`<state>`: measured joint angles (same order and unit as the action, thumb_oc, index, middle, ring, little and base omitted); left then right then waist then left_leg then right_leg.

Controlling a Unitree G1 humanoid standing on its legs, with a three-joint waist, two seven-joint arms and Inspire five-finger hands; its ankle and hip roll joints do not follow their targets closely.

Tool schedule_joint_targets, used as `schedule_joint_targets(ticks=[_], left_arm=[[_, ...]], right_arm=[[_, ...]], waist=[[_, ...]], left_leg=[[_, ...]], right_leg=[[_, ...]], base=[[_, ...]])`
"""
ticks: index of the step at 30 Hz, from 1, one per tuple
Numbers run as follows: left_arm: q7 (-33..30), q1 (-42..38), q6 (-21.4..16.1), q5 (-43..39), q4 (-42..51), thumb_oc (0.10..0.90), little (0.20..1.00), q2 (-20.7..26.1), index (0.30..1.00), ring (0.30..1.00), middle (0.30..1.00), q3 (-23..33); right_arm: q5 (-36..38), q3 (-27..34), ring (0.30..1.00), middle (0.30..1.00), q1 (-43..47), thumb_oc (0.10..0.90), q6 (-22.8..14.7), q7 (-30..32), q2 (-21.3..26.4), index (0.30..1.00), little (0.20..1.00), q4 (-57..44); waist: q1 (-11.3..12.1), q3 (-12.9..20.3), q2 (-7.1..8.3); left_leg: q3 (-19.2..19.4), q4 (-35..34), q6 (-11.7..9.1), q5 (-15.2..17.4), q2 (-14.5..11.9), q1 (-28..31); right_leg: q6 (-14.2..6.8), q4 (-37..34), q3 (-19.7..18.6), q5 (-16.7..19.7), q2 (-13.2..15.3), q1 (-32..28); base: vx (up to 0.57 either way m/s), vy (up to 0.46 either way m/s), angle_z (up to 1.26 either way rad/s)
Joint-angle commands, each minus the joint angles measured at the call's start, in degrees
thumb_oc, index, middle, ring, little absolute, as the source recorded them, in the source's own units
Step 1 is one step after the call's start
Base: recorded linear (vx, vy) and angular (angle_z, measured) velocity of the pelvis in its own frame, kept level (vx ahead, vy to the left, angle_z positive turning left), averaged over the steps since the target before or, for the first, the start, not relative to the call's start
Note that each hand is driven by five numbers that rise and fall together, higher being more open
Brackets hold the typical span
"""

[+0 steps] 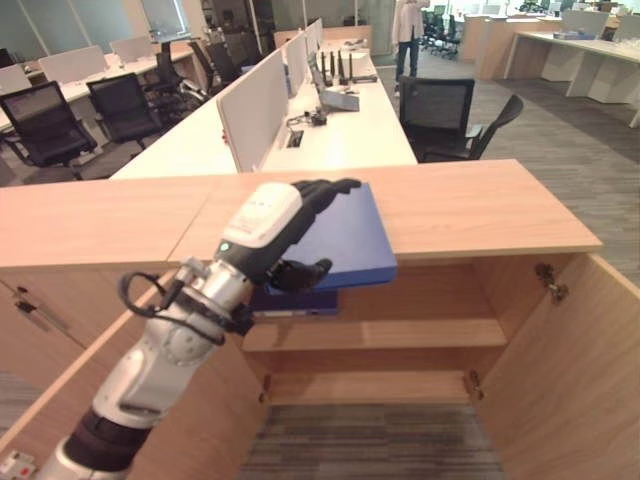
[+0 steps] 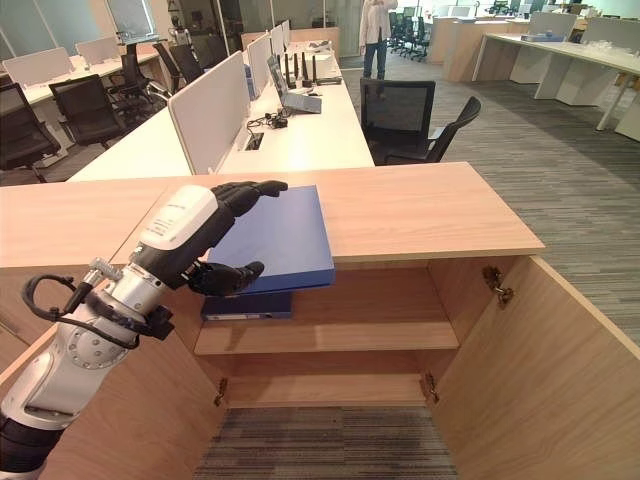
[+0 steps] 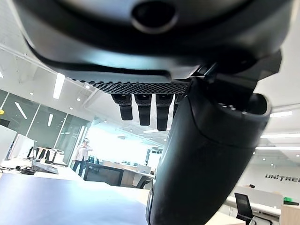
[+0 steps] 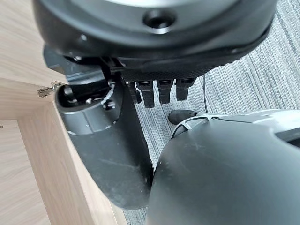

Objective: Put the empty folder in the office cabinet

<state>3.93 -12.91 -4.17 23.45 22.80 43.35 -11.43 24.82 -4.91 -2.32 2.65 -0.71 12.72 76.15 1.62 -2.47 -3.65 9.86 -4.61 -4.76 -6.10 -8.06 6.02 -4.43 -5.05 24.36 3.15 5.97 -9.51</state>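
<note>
Left eye view is showing the left robot hand (image 1: 268,232) open over a flat blue folder with a stiff cover (image 1: 345,238): its fingers are stretched out over the folder's upper face while the thumb is above it near the front edge, so the folder is lying free below the hand. The folder is resting partly on the light wooden top of the office cabinet (image 1: 470,205), its near corner jutting out past the front edge, above the open compartment. Just below the robot hand a second, darker blue folder (image 2: 246,304) is lying flat on the upper wooden shelf (image 2: 340,337). The cabinet's door (image 2: 560,370) is standing open beyond the folder, on the side away from the robot hand.

To do this step well, the folder probably needs drawing clear of the top, lowering while kept level, then sliding in over the shelf without catching the edge or the folder already lying there.

The silver-grey left arm is reaching up from low on the left, wrist bent toward the cabinet. The right robot hand (image 4: 140,136) is hanging low beside the cabinet wall with straight fingers, holding nothing.
</note>
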Motion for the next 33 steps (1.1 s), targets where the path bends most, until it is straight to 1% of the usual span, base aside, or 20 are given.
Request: schedule_joint_targets(ticks=[1,7,8,13,14,21,24,27,28,31,33], left_arm=[[-4.78,-11.66,-1.75,2.55,0.53,0.8,0.9,-2.14,0.9,0.9,0.9,2.2],[-2.06,-9.97,-0.73,-0.87,-0.74,0.8,0.9,-4.73,0.9,0.9,0.9,0.69],[-0.65,-7.83,-0.48,-4.28,0.07,0.8,0.9,-5.8,0.9,0.9,0.9,0.67],[0.34,-5.57,-0.5,-8.33,1.87,0.8,0.9,-6.2,0.9,0.9,0.9,2.23],[0.29,-5.65,-0.59,-9.68,2.45,0.8,0.9,-6.17,0.9,0.9,0.9,2.62],[0.1,-7.44,-0.81,-12.37,3.62,0.8,0.9,-5.72,0.9,0.9,0.9,3.01],[-0.32,-7.59,-0.94,-11.67,3.96,0.8,0.9,-5.2,0.9,0.9,0.9,3.34],[-2.64,-7.03,-0.86,-7.92,3.42,0.8,0.9,-4.51,0.9,0.9,0.9,4.45],[-2.76,-6.99,-0.89,-7.76,3.38,0.8,0.9,-4.52,0.9,0.9,0.9,4.42],[-4.69,-6.82,-1.57,-1.15,2.68,0.8,0.9,-3.79,0.9,0.9,0.9,4.95],[-4.94,-6.87,-1.93,1.17,2.39,0.8,0.9,-3.73,0.9,0.9,0.9,4.33]], right_arm=[[-0.51,-2.08,0.9,0.9,1.13,0.8,-0.6,0.66,-1.53,0.9,0.9,-0.94],[-0.49,-1.64,0.9,0.9,0.94,0.8,-0.33,0.48,-1.13,0.9,0.9,-0.74],[-0.61,-1.34,0.9,0.9,0.75,0.8,-0.26,0.25,-1.23,0.9,0.9,-0.65],[-0.74,-1.22,0.9,0.9,0.33,0.8,-0.19,-0.11,-1.25,0.9,0.9,-0.32],[-0.73,-1.27,0.9,0.9,0.35,0.8,-0.17,-0.24,-1.21,0.9,0.9,-0.21],[-0.33,-1.5,0.9,0.9,1.0,0.8,-0.23,-0.32,-1.31,0.9,0.9,-0.28],[-0.28,-1.5,0.9,0.9,1.05,0.8,-0.25,-0.39,-1.43,0.9,0.9,-0.39],[-0.4,-1.55,0.9,0.9,0.83,0.8,-0.31,-0.18,-1.55,0.9,0.9,-0.46],[-0.41,-1.59,0.9,0.9,0.82,0.8,-0.31,-0.17,-1.57,0.9,0.9,-0.47],[-0.34,-1.86,0.9,0.9,1.11,0.8,-0.51,0.37,-1.7,0.9,0.9,-0.63],[-0.39,-2.0,0.9,0.9,1.19,0.8,-0.47,0.62,-1.78,0.9,0.9,-0.63]], waist=[[-0.05,-0.89,3.05],[-0.17,-0.99,3.11],[-0.13,-1.17,3.15],[-0.07,-1.12,3.16],[-0.07,-1.03,3.13],[0.0,-1.08,3.11],[0.1,-1.06,3.12],[0.21,-1.14,3.23],[0.18,-1.14,3.25],[0.29,-1.26,3.38],[0.23,-1.26,3.51]], left_leg=[[-2.07,-0.39,-3.1,5.45,-1.24,2.57],[-1.83,-0.39,-3.02,5.41,-1.25,2.62],[-1.82,-0.39,-2.96,5.43,-1.29,2.64],[-1.78,-0.39,-2.91,5.4,-1.33,2.7],[-1.79,-0.39,-2.92,5.43,-1.33,2.75],[-1.87,-0.39,-2.98,5.44,-1.27,2.82],[-1.86,-0.39,-2.99,5.52,-1.2,2.89],[-1.83,-0.39,-3.01,5.55,-1.17,2.92],[-1.82,-0.39,-3.01,5.55,-1.17,2.94],[-1.83,-0.39,-3.04,5.56,-1.16,2.81],[-1.76,-0.39,-3.04,5.56,-1.13,2.79]], right_leg=[[-3.13,0.05,-2.35,0.45,2.15,0.72],[-3.02,0.05,-2.58,0.52,2.09,0.77],[-3.0,0.05,-2.66,0.54,2.09,0.81],[-2.92,0.05,-2.76,0.57,2.06,0.78],[-2.86,0.05,-2.74,0.51,2.02,0.73],[-2.82,0.05,-2.7,0.49,1.97,0.67],[-2.88,0.05,-2.76,0.49,2.0,0.6],[-2.91,0.05,-2.75,0.43,1.95,0.51],[-2.91,0.05,-2.76,0.43,1.96,0.5],[-2.99,0.05,-2.72,0.48,1.93,0.55],[-2.98,0.05,-2.71,0.52,1.91,0.59]], base=[[0.0,0.0,0.0],[0.0,0.0,0.0],[0.0,0.0,0.0],[0.0,0.0,0.0],[0.0,0.0,0.0],[0.0,0.0,0.0],[0.0,0.0,0.0],[0.0,0.0,0.0],[0.0,0.0,0.0],[0.0,0.0,0.0],[0.0,0.0,0.0]])
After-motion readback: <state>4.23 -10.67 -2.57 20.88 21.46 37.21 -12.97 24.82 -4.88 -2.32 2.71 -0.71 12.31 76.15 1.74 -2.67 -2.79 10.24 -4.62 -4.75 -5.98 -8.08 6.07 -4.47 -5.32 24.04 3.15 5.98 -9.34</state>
